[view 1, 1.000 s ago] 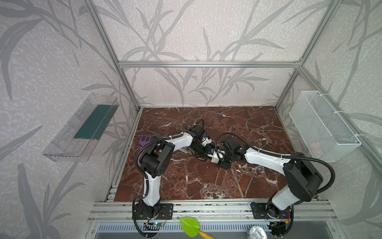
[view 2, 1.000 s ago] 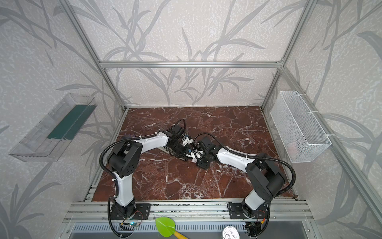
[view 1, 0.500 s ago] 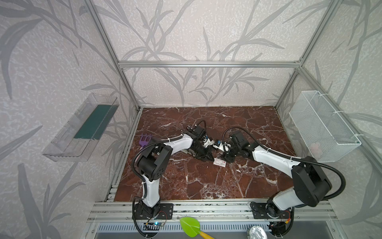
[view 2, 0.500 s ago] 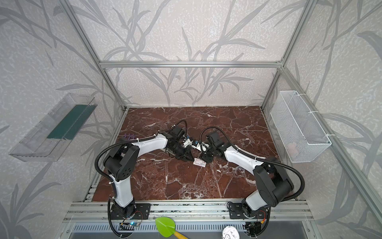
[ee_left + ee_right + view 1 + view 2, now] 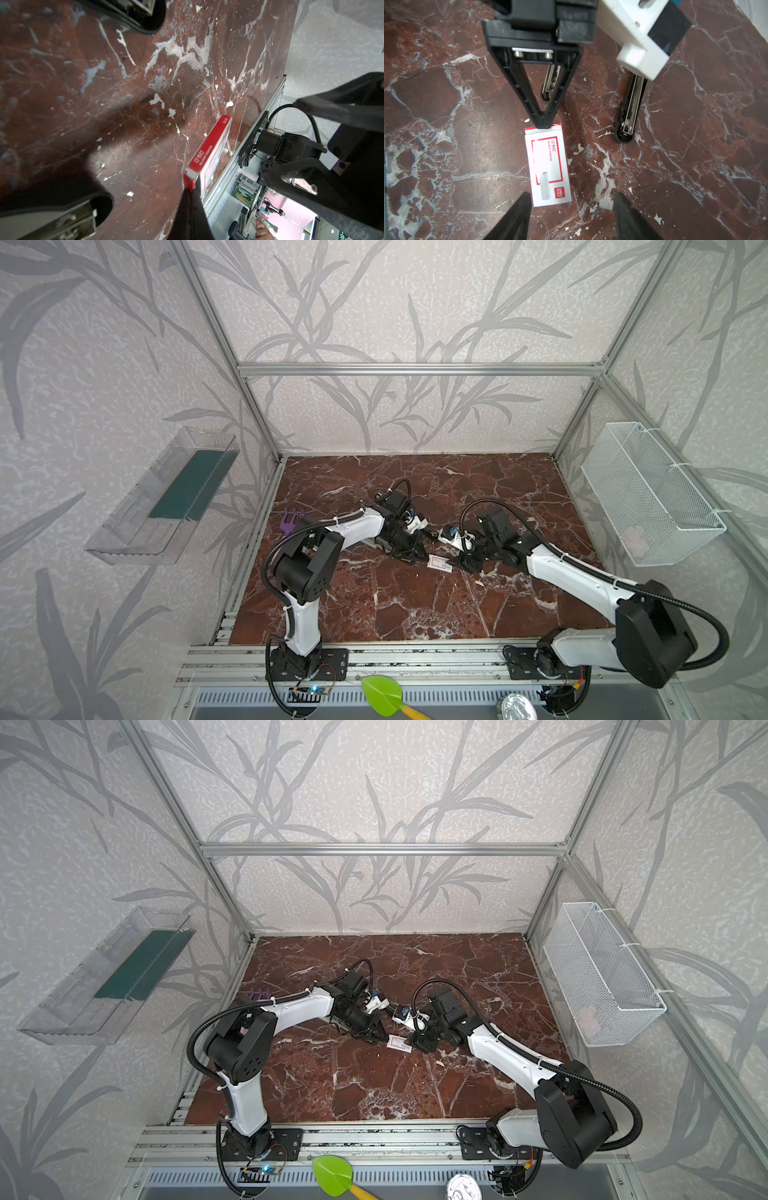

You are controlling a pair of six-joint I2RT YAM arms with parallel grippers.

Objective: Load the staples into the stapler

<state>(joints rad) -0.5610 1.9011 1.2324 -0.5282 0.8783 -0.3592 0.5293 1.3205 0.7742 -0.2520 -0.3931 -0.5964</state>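
Above marble table (image 5: 695,166), staples box (image 5: 548,164) is held up; left gripper (image 5: 543,122), closed, tip gripping its end flap. Right gripper (image 5: 572,194) jaws wide but offset: center them across box's long sides before closing.

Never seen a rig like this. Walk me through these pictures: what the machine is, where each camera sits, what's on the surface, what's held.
It is two robot arms at a marble-patterned table, each ending in a two-fingered gripper. Two pictures look down from overhead at the whole scene; the other two come from cameras on the arms' wrists. A small white-and-red box of staples is held above the table; on the table lie two long black stapler pieces, metal rails showing. The left gripper is closed, its tip holding the box's end. The right gripper is open at the box's other end, holding nothing.
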